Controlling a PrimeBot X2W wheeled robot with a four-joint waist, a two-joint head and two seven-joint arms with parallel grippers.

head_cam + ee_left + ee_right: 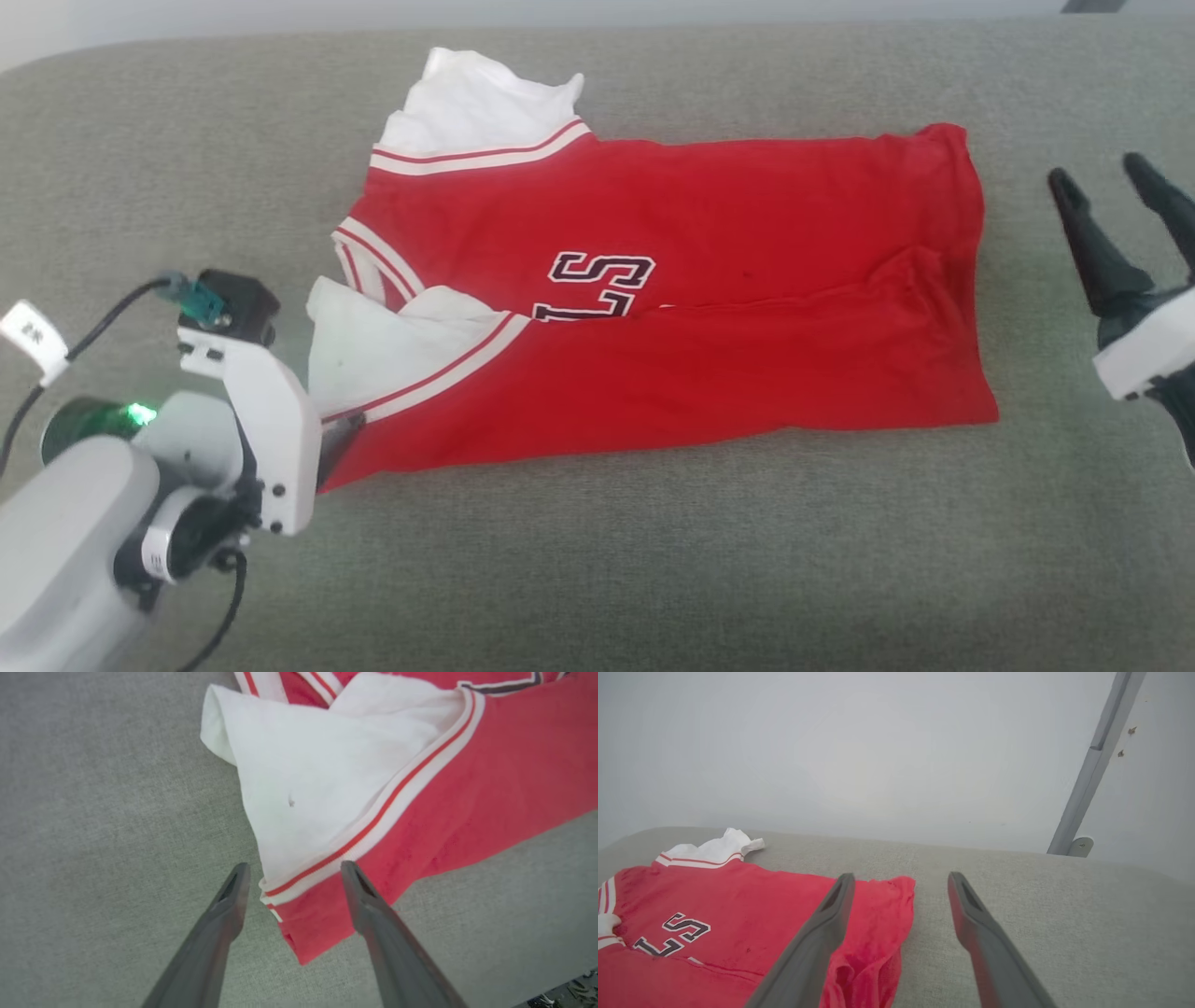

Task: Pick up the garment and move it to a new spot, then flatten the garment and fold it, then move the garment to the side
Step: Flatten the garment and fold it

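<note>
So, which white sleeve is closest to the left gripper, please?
The near sleeve, by the lettering: the left gripper stands open at its striped trim. The other sleeve lies farther back.

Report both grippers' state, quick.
Left gripper: open, astride a corner of the garment, gripping nothing.
Right gripper: open, holding nothing, clear of the garment's hem end.

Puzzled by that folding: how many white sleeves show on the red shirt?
2. One white sleeve sticks out at the far side of the shirt; the other lies at its left end, nearer the robot. None seems hidden.
</note>
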